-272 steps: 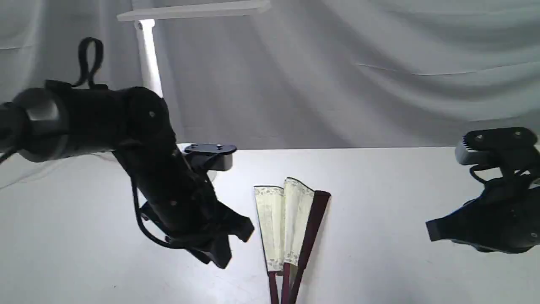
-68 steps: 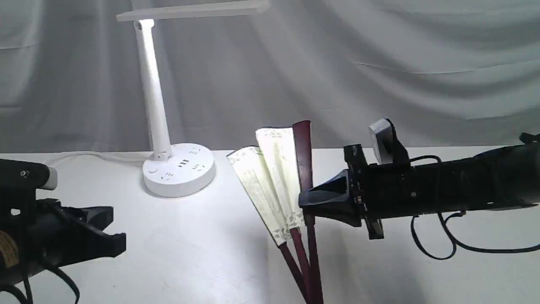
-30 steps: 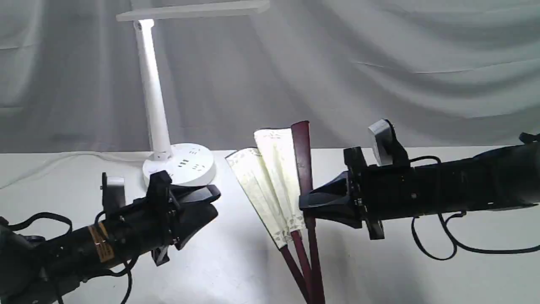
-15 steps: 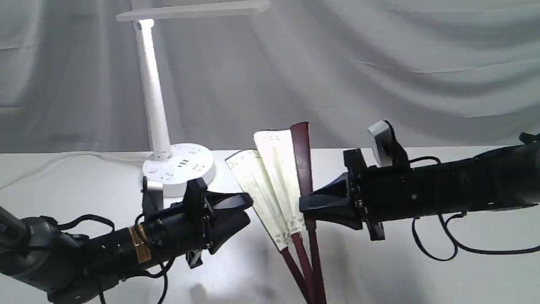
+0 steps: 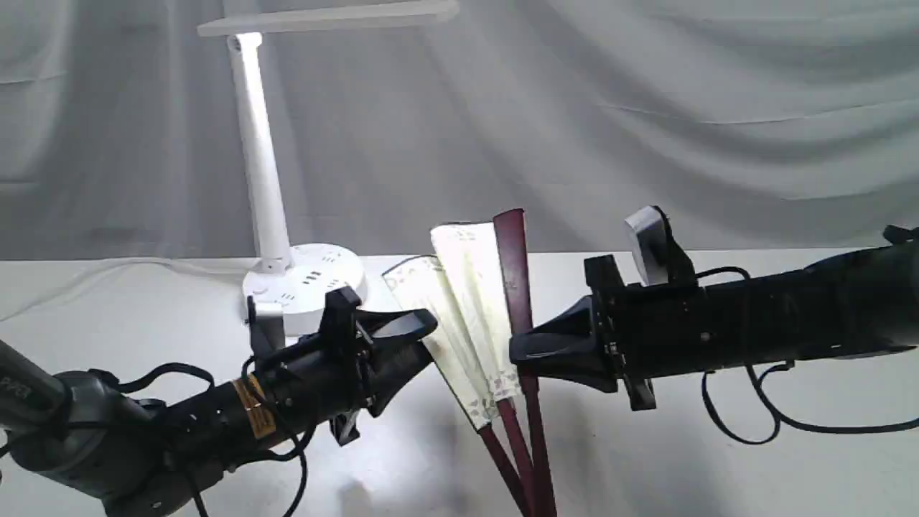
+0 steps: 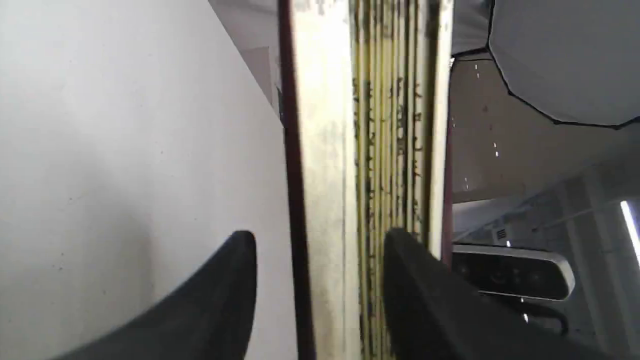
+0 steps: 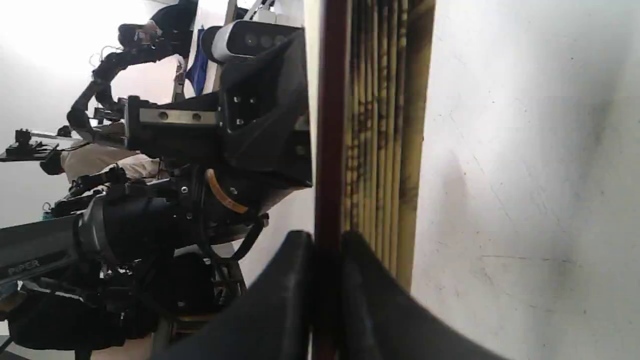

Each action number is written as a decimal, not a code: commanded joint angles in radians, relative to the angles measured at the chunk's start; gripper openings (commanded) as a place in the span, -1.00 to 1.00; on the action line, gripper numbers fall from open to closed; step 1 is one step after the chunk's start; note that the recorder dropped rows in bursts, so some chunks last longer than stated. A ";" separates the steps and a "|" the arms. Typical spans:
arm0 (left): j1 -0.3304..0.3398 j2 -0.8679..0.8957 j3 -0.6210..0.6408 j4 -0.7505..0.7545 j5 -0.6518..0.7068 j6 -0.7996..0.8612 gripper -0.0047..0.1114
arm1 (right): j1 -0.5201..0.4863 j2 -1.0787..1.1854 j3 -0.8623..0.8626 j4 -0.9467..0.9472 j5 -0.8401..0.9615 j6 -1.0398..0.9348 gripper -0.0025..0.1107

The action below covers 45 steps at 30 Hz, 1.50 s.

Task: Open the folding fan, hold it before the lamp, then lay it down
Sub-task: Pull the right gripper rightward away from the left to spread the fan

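The folding fan (image 5: 467, 316) stands upright and only partly spread, its cream leaf to the left of a dark maroon rib. My right gripper (image 5: 514, 352) reaches in from the right and is shut on that maroon rib (image 7: 327, 150), with the pleats (image 7: 380, 125) beside its fingers. My left gripper (image 5: 423, 336) comes from the lower left, open, its jaws at the fan's left edge. In the left wrist view the left gripper (image 6: 320, 235) straddles the folded leaf (image 6: 325, 150); I cannot tell whether they touch. The lamp (image 5: 258, 165) stands behind, at the back left.
A white table (image 5: 718, 467) carries everything, with a grey curtain (image 5: 646, 108) behind it. The lamp's white cord (image 5: 143, 266) trails left along the table's back edge. The left arm (image 7: 200, 165) fills much of the right wrist view.
My left arm has swung right and forward from the lamp's base until its open jaws reach the fan's left edge. The right gripper and the fan have hardly moved.
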State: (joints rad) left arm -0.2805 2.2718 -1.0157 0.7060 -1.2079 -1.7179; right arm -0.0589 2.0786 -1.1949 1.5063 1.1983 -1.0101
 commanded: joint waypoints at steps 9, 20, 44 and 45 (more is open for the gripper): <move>-0.049 -0.001 -0.003 -0.066 -0.013 0.018 -0.42 | -0.001 -0.015 0.000 0.007 0.023 -0.013 -0.96; -0.049 -0.001 -0.003 -0.067 -0.013 0.018 -0.92 | -0.001 -0.015 0.000 0.002 0.023 -0.013 -0.96; -0.049 -0.001 -0.003 -0.094 -0.013 -0.115 -0.92 | -0.121 -0.015 0.000 0.095 0.023 -0.064 -0.96; -0.049 -0.001 -0.003 -0.107 -0.013 -0.115 -0.92 | -0.130 -0.015 0.000 0.095 0.023 -0.064 -0.96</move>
State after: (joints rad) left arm -0.3260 2.2718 -1.0174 0.5937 -1.2246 -1.8214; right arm -0.1672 2.0786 -1.1949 1.5715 1.2239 -1.0449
